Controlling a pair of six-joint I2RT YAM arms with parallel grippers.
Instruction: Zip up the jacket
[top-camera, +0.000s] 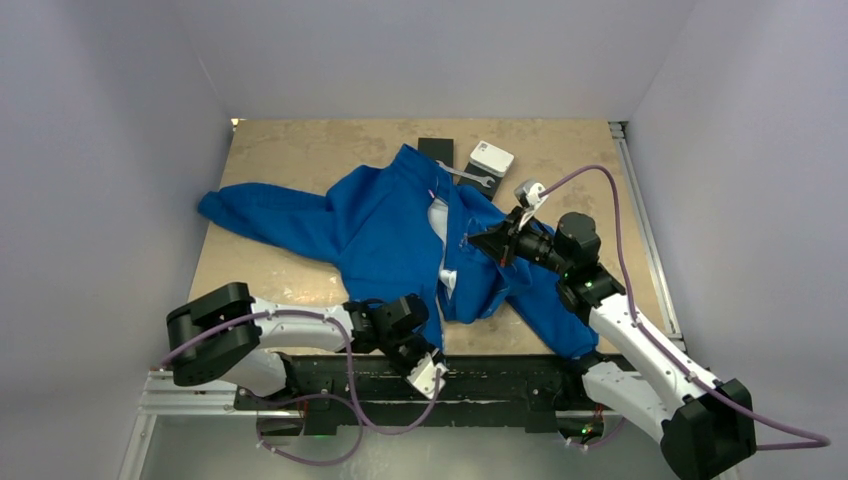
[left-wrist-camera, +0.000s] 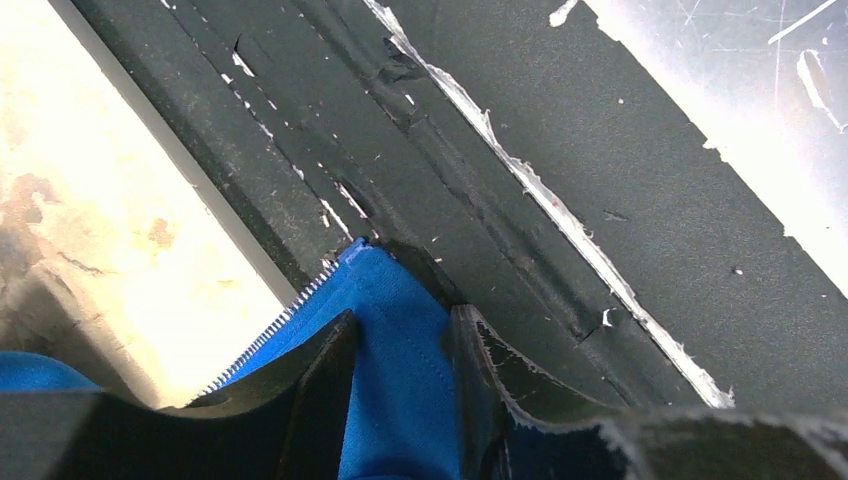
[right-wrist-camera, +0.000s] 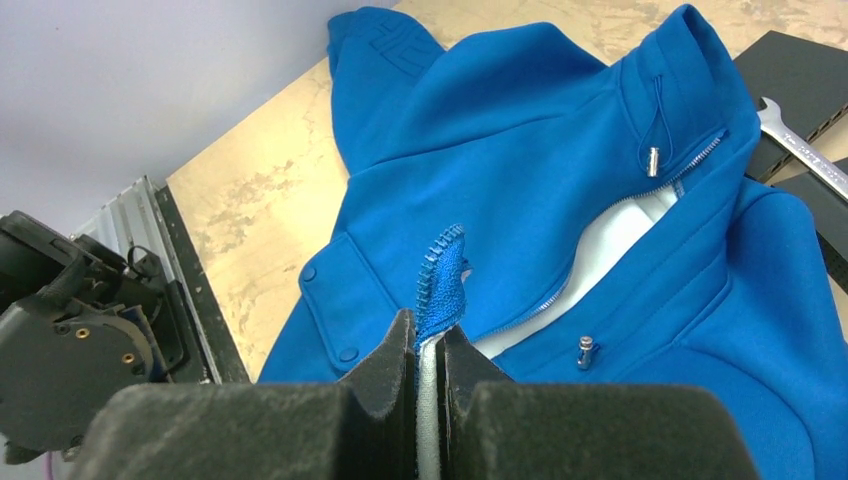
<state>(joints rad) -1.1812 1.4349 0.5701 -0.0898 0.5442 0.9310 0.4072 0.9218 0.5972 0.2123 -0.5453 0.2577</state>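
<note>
Tension along the zipper is what this pose is set up for. Your jacket (top-camera: 390, 235) lies face up across the bench (top-camera: 290, 150), collar toward the far edge and hem at the near edge. The front is open, with pale lining (top-camera: 439, 218) showing between the two halves.

Your right fingers (right-wrist-camera: 385, 365) are pressed together on a blue woven pull tab (right-wrist-camera: 443, 275) partway up the front, lifting it clear of the cloth. I judge that to be the slider's handle, gripped so you can draw it toward the collar.

Your left fingers (left-wrist-camera: 320, 365) straddle the hem corner (left-wrist-camera: 390, 290) at the bench's black near edge, with the zipper teeth (left-wrist-camera: 270, 335) running beside one finger. Fabric fills the gap between them, but you cannot tell whether they are pinching it or only flanking it. That hold is meant as the anchor. Without a firm bite there, the front will likely slide and bunch toward the collar instead of closing. Confirm the left pinch before you pull.
</note>
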